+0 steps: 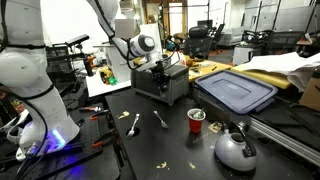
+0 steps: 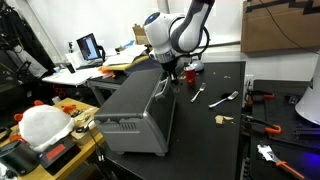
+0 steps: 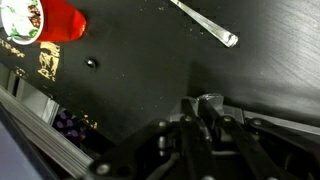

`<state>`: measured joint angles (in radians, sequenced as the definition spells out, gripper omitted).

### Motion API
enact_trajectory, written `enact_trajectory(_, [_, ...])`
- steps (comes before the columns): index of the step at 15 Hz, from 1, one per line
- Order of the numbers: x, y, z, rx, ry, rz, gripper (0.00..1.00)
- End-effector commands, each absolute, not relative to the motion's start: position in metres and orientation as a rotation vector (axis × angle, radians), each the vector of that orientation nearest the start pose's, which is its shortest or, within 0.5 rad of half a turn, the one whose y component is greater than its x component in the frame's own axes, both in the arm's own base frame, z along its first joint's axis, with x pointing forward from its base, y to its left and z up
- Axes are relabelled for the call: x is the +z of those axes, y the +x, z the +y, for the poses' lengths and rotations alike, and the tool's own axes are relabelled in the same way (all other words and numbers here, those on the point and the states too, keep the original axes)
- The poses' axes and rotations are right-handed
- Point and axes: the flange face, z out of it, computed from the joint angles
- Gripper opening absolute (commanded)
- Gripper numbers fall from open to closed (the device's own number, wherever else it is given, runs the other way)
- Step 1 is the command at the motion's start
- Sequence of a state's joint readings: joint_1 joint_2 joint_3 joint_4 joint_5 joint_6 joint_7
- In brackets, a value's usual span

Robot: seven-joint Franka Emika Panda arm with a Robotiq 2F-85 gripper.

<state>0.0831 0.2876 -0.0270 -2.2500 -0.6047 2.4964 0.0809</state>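
Note:
A silver toaster (image 1: 160,86) (image 2: 135,115) stands on the black table (image 1: 170,140). My gripper (image 1: 157,68) (image 2: 167,72) hangs at the toaster's far end, pointing down. In the wrist view the gripper (image 3: 208,110) has its two dark fingers drawn together on the end of the toaster's silver door handle, which runs off to the right from the tips. Beyond it the wrist view looks down on the black tabletop, with a red cup (image 3: 62,22) at the upper left and a metal utensil (image 3: 205,28) at the top.
A red cup (image 1: 197,120), a spoon (image 1: 134,123), a fork (image 1: 160,118) and a grey kettle (image 1: 235,150) lie on the table near the toaster. A blue bin lid (image 1: 236,92) sits behind. A fork (image 2: 222,99) lies beside the gripper.

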Motion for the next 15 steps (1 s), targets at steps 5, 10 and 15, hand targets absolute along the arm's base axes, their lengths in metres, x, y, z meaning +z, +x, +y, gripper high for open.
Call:
enact_trajectory(5, [0.229, 0.518, 0.05, -0.14, -3.581, -0.861, 0.03])
enact_trajectory(10, [0.224, 0.511, 0.052, -0.15, -3.59, -0.863, 0.53])
enact_trajectory(15, [0.227, 0.519, 0.033, -0.061, -3.513, -0.826, 0.91])
